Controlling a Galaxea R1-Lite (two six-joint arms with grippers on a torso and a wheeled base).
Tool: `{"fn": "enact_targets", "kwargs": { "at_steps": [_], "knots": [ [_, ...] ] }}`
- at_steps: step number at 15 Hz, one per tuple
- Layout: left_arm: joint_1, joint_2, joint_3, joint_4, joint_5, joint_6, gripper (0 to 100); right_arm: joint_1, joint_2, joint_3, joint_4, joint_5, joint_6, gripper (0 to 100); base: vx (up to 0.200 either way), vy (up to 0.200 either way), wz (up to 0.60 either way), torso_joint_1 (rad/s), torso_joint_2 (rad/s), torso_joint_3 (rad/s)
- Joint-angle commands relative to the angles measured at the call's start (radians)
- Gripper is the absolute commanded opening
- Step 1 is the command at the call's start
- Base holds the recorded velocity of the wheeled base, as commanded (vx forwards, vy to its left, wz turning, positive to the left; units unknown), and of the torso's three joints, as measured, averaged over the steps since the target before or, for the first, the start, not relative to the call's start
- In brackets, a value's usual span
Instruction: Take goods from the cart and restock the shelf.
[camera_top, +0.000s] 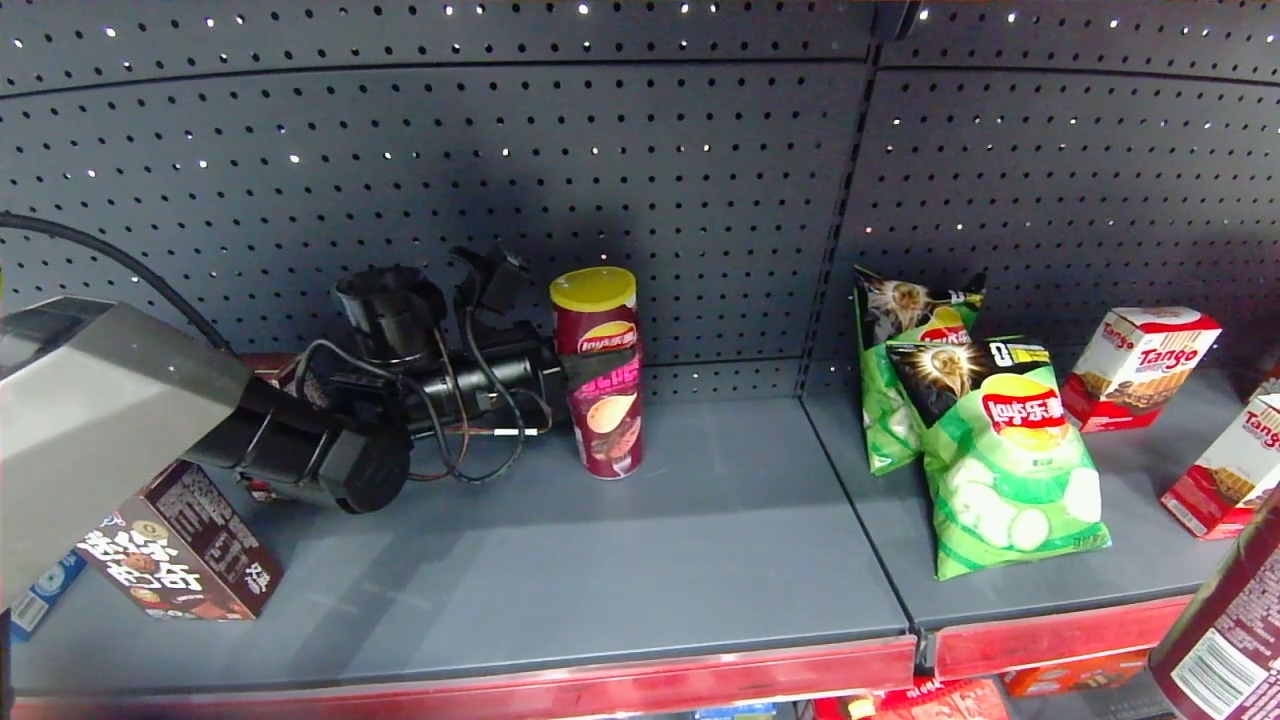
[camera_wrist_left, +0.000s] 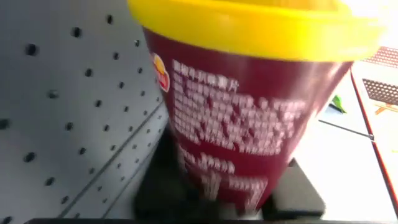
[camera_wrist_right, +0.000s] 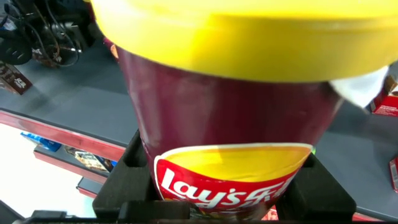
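Left gripper pinching upright can on shelf, near back panel; right gripper pinching second can before shelf edge; risk: tall can likely topples if fingers drag it on opening.

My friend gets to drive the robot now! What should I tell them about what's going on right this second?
Left gripper: shut on the left can, which stands upright on the shelf near the back wall.
Right gripper: shut on the right can, held in front of the shelf's right side.
Done: left can is on the shelf, not yet let go.
Left to do: release it, then shelve the right can, perhaps beside it.
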Motion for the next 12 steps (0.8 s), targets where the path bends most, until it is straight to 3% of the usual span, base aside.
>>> {"fn": "enact_targets", "kwargs": {
  "at_steps": [1, 4, 8, 12],
  "knots": [
    [-0.007, -0.042, 0.010, 0.004, 0.002, 0.000, 0, 0.000, 0.000, -0.001, 0.000, 0.000, 0.000, 0, 0.000, 0.000, 0.00, 0.000, 0.00, 0.000],
    [-0.021, -0.115, 0.074, 0.002, 0.003, 0.000, 0, 0.002, 0.000, -0.001, 0.000, 0.000, 0.000, 0, 0.000, 0.000, 0.00, 0.000, 0.00, 0.000],
    [-0.047, -0.273, 0.260, -0.010, 0.005, 0.004, 0, 0.000, -0.003, -0.001, 0.000, -0.002, 0.001, 0, 0.000, 0.000, 0.00, 0.000, 0.00, 0.000],
    [-0.070, -0.338, 0.347, -0.015, 0.009, 0.009, 0, -0.002, -0.004, -0.001, 0.000, -0.004, 0.001, 0, 0.000, 0.000, 0.00, 0.000, 0.00, 0.000]
  ]
}}
